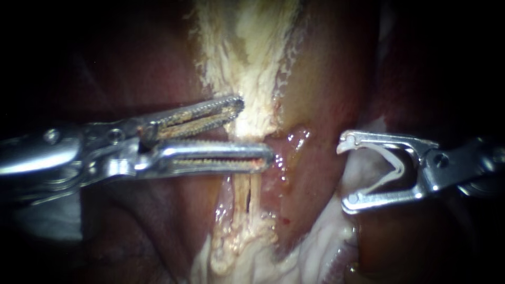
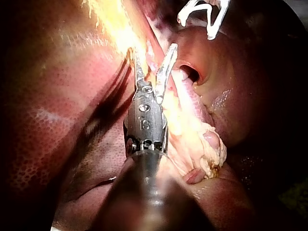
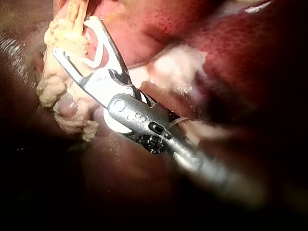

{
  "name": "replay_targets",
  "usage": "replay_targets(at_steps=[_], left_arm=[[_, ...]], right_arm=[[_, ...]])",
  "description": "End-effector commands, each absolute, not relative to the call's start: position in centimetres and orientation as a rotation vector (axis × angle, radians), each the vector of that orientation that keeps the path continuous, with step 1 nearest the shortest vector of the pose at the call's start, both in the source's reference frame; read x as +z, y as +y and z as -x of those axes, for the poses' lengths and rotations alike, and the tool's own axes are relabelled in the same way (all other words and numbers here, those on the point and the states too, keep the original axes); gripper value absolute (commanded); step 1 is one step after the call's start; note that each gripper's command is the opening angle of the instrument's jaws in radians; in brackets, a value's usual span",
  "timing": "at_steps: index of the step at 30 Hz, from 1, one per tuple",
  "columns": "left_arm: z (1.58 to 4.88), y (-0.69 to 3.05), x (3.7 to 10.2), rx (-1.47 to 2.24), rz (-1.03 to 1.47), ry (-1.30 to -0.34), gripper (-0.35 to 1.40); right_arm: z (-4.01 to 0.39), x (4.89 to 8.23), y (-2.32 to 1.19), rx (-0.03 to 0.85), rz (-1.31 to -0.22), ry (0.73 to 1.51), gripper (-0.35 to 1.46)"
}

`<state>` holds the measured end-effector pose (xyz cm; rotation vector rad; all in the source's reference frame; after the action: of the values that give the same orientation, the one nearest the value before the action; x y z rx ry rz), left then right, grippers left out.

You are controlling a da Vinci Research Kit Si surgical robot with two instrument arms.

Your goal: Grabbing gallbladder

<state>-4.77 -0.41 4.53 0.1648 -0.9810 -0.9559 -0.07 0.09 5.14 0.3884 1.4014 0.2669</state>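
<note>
Grasping is not yet achieved. My left instrument [image 1: 251, 131] enters from the left edge of the endoscope view, its serrated jaws parted one above the other at centre frame. A gap shows between them and nothing is clamped.

The gallbladder [image 1: 252, 68], as I judge it, is the pale, ragged band running from top centre down through the middle of the frame. Both jaws cross it in this view, the lower reaching further right than the upper. I cannot tell whether either touches it. Dark red liver [image 2: 48, 125] flanks the band.

My right instrument [image 1: 348, 172] enters from the right edge and stands well apart from the band, at centre right. Its jaws are spread wide yet hold a white clip [image 1: 400, 164] seated between them, one leg against each jaw.

Handling assessment:
- The band looks soft, wet and glistening, so I expect it to be slippery and to deform readily.
- Its frayed white surface appears fragile and likely to shred if only the fringe is caught.
- It should be light and follow a pull, but its attachment to the liver may make it tear under hard traction.

Recommended hold: take a full bite across the body of the band just above centre frame. Avoid its loose edge and the thin strands [image 1: 247, 194] below the lower jaw. Close gradually and confirm both serrated faces bear on tissue before pulling.
</note>
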Motion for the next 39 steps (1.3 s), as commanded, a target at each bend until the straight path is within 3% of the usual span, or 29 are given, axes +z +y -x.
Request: replay_targets(at_steps=[1, 22, 39], left_arm=[[4.76, -0.41, 4.52, -0.966, -0.155, -0.977, 0.42], [4.67, -0.37, 4.33, -0.96, -0.076, -0.941, 0.42], [4.7, -0.42, 4.72, -0.984, -0.11, -0.909, 0.34]], right_arm=[[0.08, 5.14, 0.09, 0.266, -0.389, 1.401, 0.58], [0.09, 5.13, 0.09, 0.265, -0.389, 1.402, 0.58], [0.09, 5.13, 0.09, 0.265, -0.389, 1.402, 0.58]])
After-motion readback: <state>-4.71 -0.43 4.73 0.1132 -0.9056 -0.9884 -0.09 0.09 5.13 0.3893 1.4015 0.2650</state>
